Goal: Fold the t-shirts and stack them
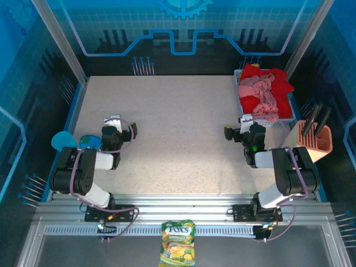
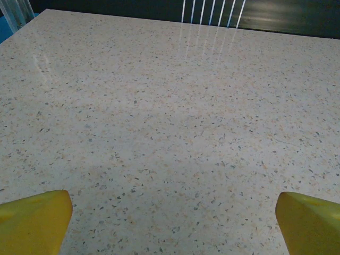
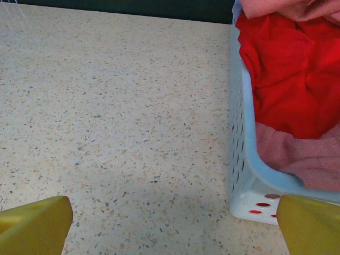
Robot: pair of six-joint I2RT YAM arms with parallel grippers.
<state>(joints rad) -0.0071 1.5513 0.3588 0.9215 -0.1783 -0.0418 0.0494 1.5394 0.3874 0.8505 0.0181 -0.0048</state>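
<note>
T-shirts lie heaped and unfolded inside the white basket, piled above its rim. A faded pink shirt is draped across the top of the heap. Bright red shirts show under it and along the basket's far and right sides. The basket stands on a speckled table.

The right gripper sits just beside the basket's near left corner, apart from it. Its jaws are spread wide and it grips nothing. Its yellow fingertips frame bare tabletop, with the basket's perforated wall ahead and to the right; red cloth fills the basket behind that wall and pink cloth presses against the near end.

The left gripper is well apart from the basket, across the table to its left. Its jaws are likewise spread wide and empty, with only tabletop between them.

An orange holder with dark handles stands near the basket's near right corner.
</note>
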